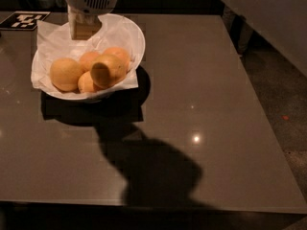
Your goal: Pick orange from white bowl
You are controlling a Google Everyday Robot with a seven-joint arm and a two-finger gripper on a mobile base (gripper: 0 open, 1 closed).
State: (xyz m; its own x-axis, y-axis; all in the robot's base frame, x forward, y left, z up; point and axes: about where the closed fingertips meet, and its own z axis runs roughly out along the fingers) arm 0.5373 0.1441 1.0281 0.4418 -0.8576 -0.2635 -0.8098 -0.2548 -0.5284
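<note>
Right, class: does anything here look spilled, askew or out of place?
Nothing really stands out. The oranges sit piled inside the white bowl, none spilled onto the table. Its paper liner is crinkled and overhangs the rim. The gripper hangs over the bowl's far side.

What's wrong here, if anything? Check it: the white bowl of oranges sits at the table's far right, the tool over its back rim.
Wrong side. The camera view shows the white bowl of oranges at the table's far left, the tool over its back rim.
</note>
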